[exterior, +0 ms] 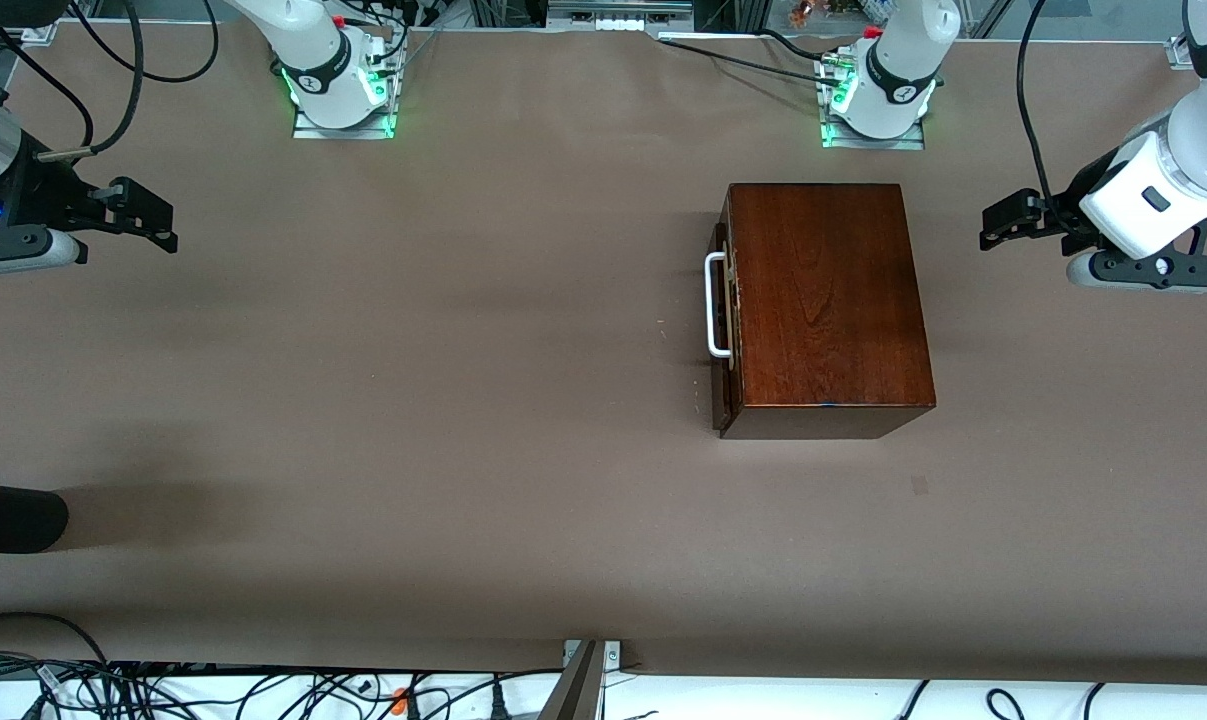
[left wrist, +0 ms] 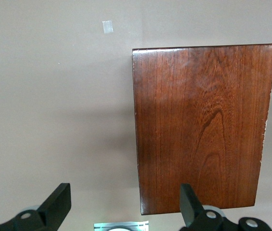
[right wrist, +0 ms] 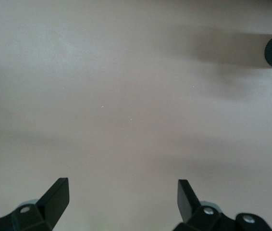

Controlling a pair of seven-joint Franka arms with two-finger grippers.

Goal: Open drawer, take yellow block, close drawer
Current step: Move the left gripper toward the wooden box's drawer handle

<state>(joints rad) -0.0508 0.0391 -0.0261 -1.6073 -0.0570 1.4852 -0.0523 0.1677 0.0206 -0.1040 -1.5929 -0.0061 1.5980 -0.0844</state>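
nothing is being done yet: the drawer (exterior: 723, 305) is sitting shut in the wooden box (exterior: 825, 300) toward the left arm's end of the table (exterior: 413, 400), the yellow block unseen. the left pincer (exterior: 1003, 222) and right pincer (exterior: 148, 218) are waiting wide open, empty, over the table's ends.

No readable text, label or number shows anywhere I look. A small round mark sits on the black band at each of my arm bases (exterior: 315, 80), perhaps a maker's logo, too small to read.
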